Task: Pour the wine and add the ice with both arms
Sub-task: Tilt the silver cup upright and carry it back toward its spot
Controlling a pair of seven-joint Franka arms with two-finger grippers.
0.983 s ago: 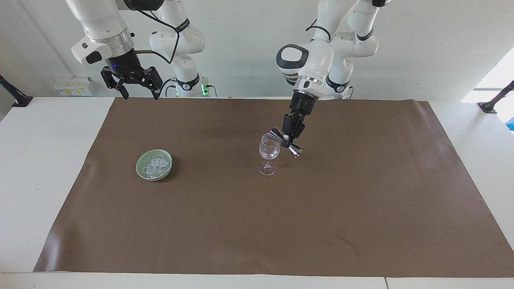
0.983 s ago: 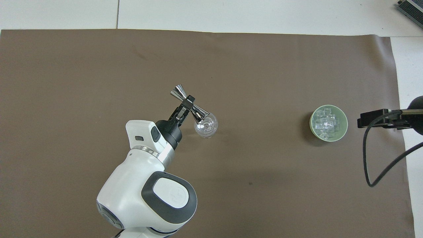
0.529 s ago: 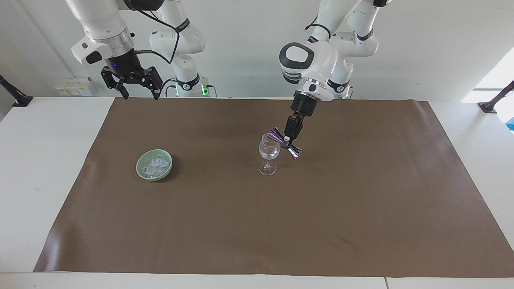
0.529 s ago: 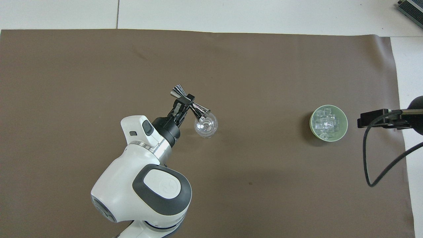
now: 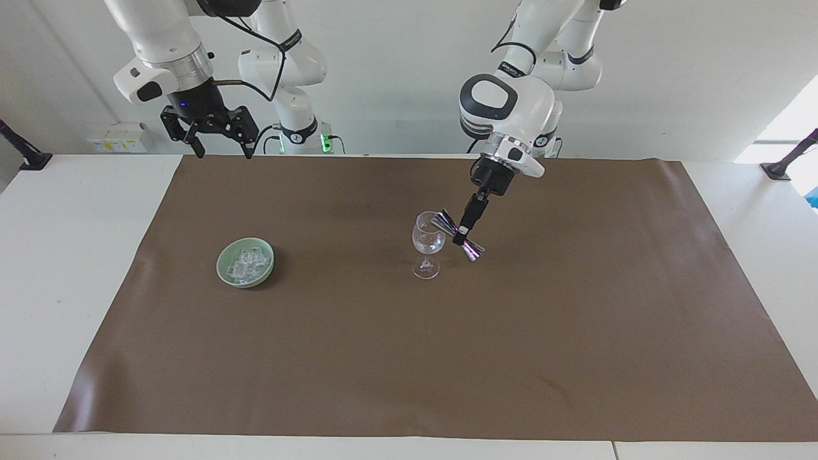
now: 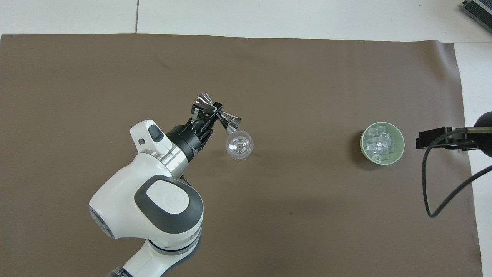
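Item: measuring cup tipped at wine glass, ice standing by

Right pincer [image 5: 219, 137], spread and empty, waited in the air above the surface's [image 5: 70, 255] edge at its own arm's end. Ice [image 5: 248, 262], a heap of small clear cubes, lay in a pale green bowl [image 5: 225, 265] on the brown mat [image 5: 409, 358], probably placed within that arm's reach. Wine glass [image 5: 428, 240] stood upright mid-mat. Left pincer [image 5: 461, 234] pinched a steel double-ended measuring cup [image 5: 470, 248] at its waist, tilted so one mouth met the rim, apparently for pouring.
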